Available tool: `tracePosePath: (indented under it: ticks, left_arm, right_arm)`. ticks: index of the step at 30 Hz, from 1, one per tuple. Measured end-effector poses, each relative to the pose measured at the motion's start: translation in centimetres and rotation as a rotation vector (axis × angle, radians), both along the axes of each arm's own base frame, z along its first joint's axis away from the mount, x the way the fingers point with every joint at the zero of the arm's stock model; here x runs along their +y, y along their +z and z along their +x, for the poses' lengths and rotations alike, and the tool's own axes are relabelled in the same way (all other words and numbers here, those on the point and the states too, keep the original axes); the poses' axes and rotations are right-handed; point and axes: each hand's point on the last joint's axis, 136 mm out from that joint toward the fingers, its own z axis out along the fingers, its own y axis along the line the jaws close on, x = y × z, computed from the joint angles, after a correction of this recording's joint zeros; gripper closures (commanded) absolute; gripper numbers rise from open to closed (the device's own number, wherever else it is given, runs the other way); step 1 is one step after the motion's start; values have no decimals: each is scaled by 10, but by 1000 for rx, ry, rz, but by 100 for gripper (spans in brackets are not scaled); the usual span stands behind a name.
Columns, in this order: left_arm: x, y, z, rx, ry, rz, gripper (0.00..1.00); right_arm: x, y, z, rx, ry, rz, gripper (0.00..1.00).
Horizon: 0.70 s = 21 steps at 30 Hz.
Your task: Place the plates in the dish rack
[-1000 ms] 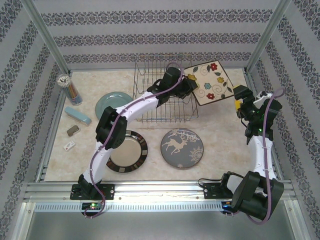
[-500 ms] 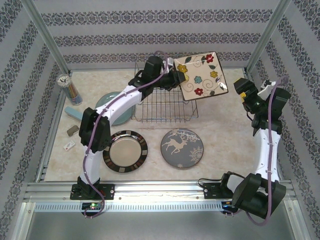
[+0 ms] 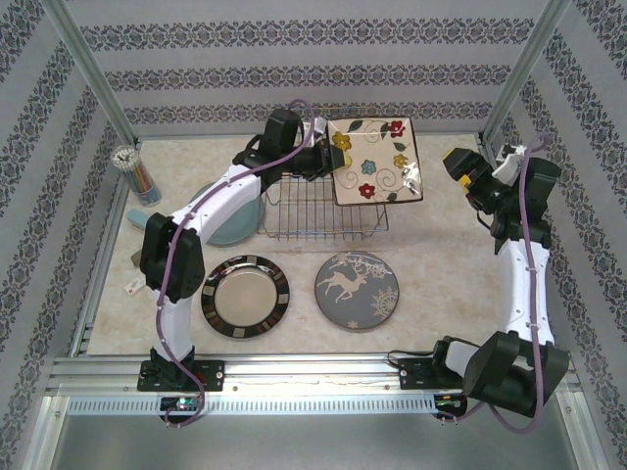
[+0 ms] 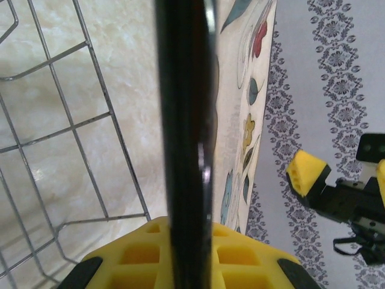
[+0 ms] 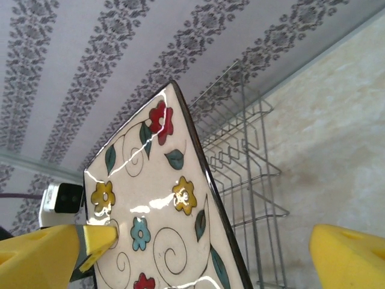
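Observation:
The square cream floral plate (image 3: pixel 372 160) hangs tilted on edge above the wire dish rack (image 3: pixel 323 217), with my left gripper (image 3: pixel 328 163) shut on its left border. In the left wrist view the plate's dark edge (image 4: pixel 186 120) runs up between my yellow pads (image 4: pixel 252 259). My right gripper (image 3: pixel 460 168) is open, a little to the right of the plate and apart from it. From the right wrist the plate's floral face (image 5: pixel 162 217) stands before the rack (image 5: pixel 252 168). On the table lie the reindeer plate (image 3: pixel 358 290), the brown-rimmed plate (image 3: pixel 245 297) and the light-blue plate (image 3: pixel 231 223), which is half hidden under my left arm.
A cup of coloured pencils (image 3: pixel 135 168) stands at the back left, with a blue object (image 3: pixel 137 217) and a small white item (image 3: pixel 132 289) along the left edge. Metal frame posts (image 3: pixel 524 69) and patterned walls close the table in.
My left arm has lifted the square plate and swung it left and back over the rack. The right gripper has risen slightly and shifted left toward the plate.

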Motion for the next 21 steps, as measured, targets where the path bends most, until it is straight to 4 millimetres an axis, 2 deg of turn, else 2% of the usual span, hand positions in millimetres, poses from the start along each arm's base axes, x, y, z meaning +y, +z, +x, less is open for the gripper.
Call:
tracePosePath:
  ticks: [11, 15, 21]
  left_arm:
    - [25, 37, -23, -131, -45, 23, 100]
    - [30, 39, -30, -159, -62, 33, 100]
    - [39, 27, -31, -158, -75, 61, 100]
  right_arm:
    - [40, 4, 20, 15, 200, -97, 5]
    - [54, -2, 21, 16, 254, -128, 5]
    - [61, -14, 24, 21, 296, -150, 4]
